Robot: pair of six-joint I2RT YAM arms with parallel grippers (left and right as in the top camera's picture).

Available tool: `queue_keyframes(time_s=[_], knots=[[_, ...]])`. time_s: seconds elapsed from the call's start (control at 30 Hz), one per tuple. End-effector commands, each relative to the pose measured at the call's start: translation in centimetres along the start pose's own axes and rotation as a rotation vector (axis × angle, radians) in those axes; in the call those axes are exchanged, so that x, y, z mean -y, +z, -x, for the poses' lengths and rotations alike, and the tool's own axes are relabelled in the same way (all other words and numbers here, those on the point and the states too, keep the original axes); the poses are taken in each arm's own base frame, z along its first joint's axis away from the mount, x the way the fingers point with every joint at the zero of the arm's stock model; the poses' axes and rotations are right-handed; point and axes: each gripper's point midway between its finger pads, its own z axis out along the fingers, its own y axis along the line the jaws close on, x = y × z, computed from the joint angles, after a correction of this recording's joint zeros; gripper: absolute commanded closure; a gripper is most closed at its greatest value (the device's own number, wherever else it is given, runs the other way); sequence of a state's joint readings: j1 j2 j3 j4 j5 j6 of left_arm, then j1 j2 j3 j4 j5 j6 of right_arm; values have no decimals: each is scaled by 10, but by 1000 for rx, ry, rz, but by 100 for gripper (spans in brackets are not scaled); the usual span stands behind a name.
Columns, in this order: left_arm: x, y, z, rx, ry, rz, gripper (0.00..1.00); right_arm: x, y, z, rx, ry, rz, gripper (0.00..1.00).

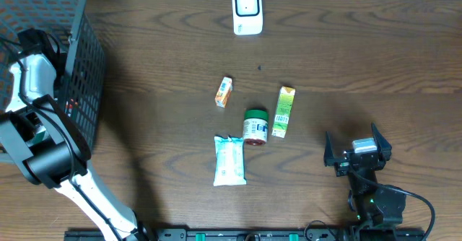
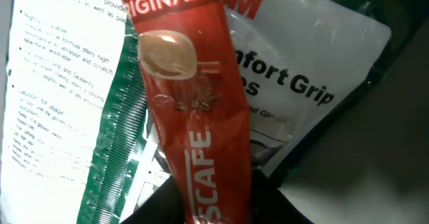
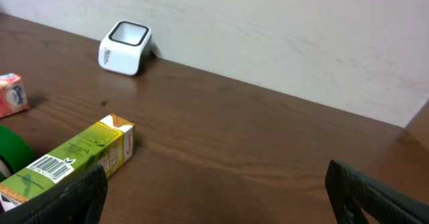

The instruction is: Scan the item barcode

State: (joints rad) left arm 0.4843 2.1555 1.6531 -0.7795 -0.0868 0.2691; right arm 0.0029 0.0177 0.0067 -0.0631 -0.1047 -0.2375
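Barely begun: left gripper (image 2: 218, 198) reaches into the grey plastic mesh basket (image 1: 81, 68) at far left
Its fingers look closed on a red Nescafé stick sachet (image 2: 194, 83) there; the right gripper (image 1: 356, 149) gapes wide, near right. Lifting it out and showing its barcode to the white box scanner (image 1: 246, 10), far centre, is left to do

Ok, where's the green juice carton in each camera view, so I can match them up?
Overhead: the green carton lies right of centre, beside the green-lidded jar.
Left wrist: not in it; a red sachet and other packets fill the view.
Right wrist: lower left, barcode facing up.
Shared landmark: the white scanner, at the table's far edge in overhead and right wrist.
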Motion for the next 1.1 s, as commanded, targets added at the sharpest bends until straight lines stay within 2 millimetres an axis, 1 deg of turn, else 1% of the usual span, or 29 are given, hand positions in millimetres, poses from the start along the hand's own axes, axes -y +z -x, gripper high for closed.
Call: queue_keyframes(time_s=[0.0, 0.13, 0.23, 0.3, 0.33, 0.37, 0.4, 0.43, 0.5, 0.57, 0.6, 0.67, 0.73, 0.97, 1.07], knots=[[4, 28, -18, -82, 14, -5, 72, -1, 0, 0, 0, 13, 4, 1], [3, 27, -16, -76, 10, -4, 72, -1, 0, 0, 0, 13, 4, 1], [1, 26, -15, -72, 9, 9, 81, -1, 0, 0, 0, 13, 4, 1], [-5, 25, -17, -80, 10, 43, 81, -1, 0, 0, 0, 13, 4, 1], [-5, 25, -16, -79, 10, 42, 60, -1, 0, 0, 0, 13, 4, 1], [-5, 24, -15, -74, 6, 41, 43, -1, 0, 0, 0, 13, 4, 1], [-6, 20, -13, -64, 4, 41, 35, -1, 0, 0, 0, 13, 4, 1], [-7, 16, -10, -54, 2, 43, 32, -1, 0, 0, 0, 13, 4, 1], [-9, 3, -4, -28, -4, 48, 26, -1, 0, 0, 0, 13, 4, 1], [-11, -4, -1, -14, -6, 51, 22, -1, 0, 0, 0, 13, 4, 1], [-12, -9, 0, -3, -8, 53, 18, -1, 0, 0, 0, 13, 4, 1], [-11, -10, -2, -10, -6, 53, 13, -1, 0, 0, 0, 13, 4, 1], [-10, -7, -7, -31, 1, 48, 11, -1, 0, 0, 0, 13, 4, 1], [-5, 11, -25, -93, 41, 39, 10, -1, 0, 0, 0, 13, 4, 1], [1, 15, -30, -108, 57, 16, 4, -1, 0, 0, 0, 13, 4, 1]])
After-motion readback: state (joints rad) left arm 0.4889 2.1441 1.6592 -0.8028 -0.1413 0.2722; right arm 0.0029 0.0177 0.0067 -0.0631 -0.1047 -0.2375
